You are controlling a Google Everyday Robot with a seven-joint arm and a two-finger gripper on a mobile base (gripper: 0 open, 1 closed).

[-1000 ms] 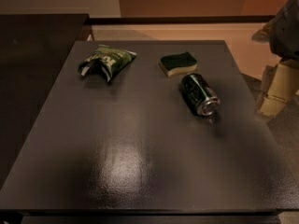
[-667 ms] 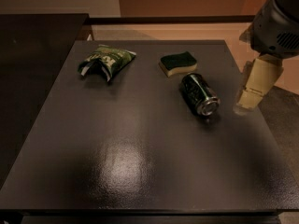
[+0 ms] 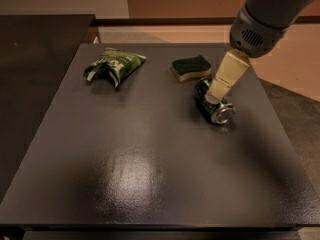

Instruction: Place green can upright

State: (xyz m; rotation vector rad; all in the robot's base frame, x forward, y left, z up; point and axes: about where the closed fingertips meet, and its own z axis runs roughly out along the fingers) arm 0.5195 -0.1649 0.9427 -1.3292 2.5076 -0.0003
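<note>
Gripper (image 3: 216,95) tip sat at one small dark green metal can (image 3: 220,113) lying sideways on the dark table (image 3: 150,184); its clasp couldn't be told. One green-topped sponge (image 3: 190,67) and one green-and-white foil bag (image 3: 114,64) lay beyond.

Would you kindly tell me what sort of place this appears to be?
Probably a robot test area, perhaps an office break room: a dark table holds a snack bag, a sponge and a green can lying down, with the gripper over the can.
</note>
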